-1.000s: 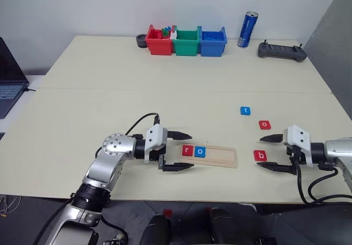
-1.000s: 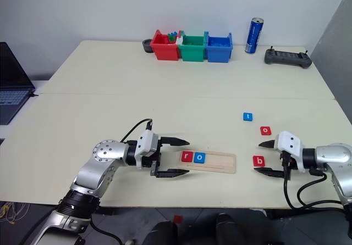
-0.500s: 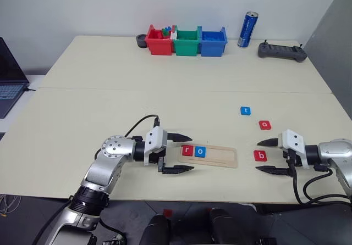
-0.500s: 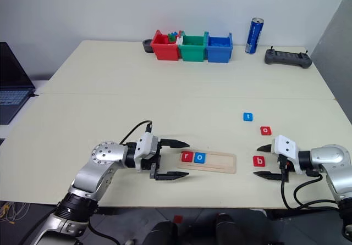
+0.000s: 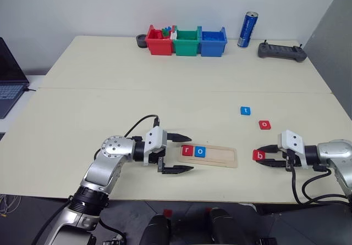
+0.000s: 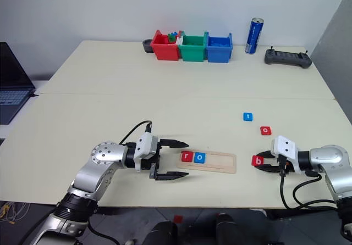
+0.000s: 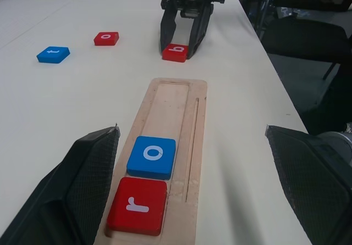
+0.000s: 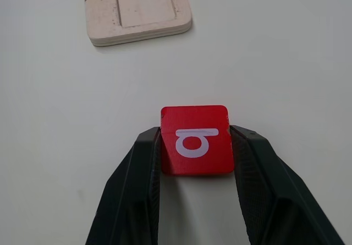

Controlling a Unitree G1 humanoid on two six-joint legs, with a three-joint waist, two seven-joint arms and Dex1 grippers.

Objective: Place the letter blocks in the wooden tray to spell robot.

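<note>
The wooden tray (image 5: 209,154) holds r and o, left gripper (image 5: 177,152) spread wide beside it; to its right, on the table, the right gripper (image 8: 195,146) has just clamped the red b block (image 8: 196,139), ready to lift

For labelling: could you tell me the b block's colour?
Red b block, white letter; clearest in the right wrist view.

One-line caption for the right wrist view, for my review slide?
Right hand closed on the red b block lying on the table, short of the wooden tray.
</note>
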